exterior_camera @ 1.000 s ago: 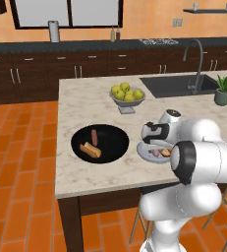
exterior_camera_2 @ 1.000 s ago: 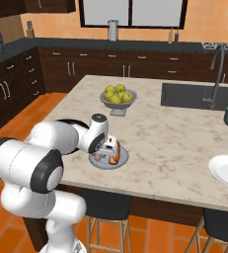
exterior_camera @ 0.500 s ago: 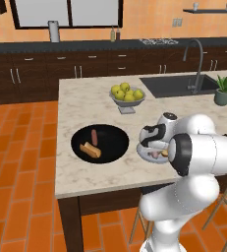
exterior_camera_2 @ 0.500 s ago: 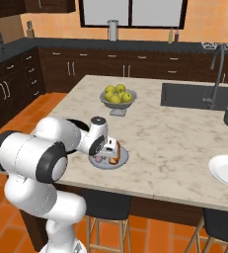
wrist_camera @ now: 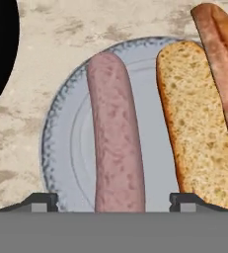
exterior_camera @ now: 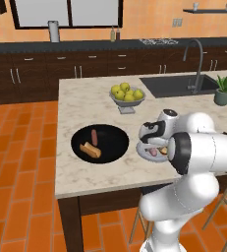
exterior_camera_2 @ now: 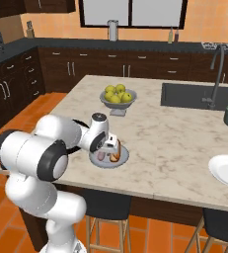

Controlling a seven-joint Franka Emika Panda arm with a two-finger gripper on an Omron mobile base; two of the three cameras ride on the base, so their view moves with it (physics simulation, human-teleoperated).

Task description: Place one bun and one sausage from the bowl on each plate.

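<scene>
The marble island counter (exterior_camera: pixel 85 172) takes up the middle of both base views.

Biggest container on it is the black bowl (exterior_camera: pixel 110 135), left of centre in the left base view. It has one sausage (exterior_camera: pixel 95 136) and one bun (exterior_camera: pixel 90 149) in it, lying close together toward the bowl's left side. A slice of the bowl's dark rim also peeks in at the upper left of the hand view.

Next is the grey footed bowl of yellow-green apples (exterior_camera: pixel 127 95), up toward the middle of the frame, well apart from the black bowl.

Then the white plate (exterior_camera_2: pixel 227 170), way over at the right edge of the right base view, near the counter's front edge. I can't spot any food on it.

The pale grey plate (wrist_camera: pixel 66 128) sits right under the hand, centre of the hand view. On it is a pink sausage (wrist_camera: pixel 114 133) running top to bottom, and just to its right a split bun (wrist_camera: pixel 194 133) with a browner crust along the far right edge. Sausage and bun lie side by side with a thin strip of plate between them.

The gripper (wrist_camera: pixel 114 201) is at the bottom of the hand view, fingers spread wide on either side of the sausage's near end, not pinching it.
</scene>
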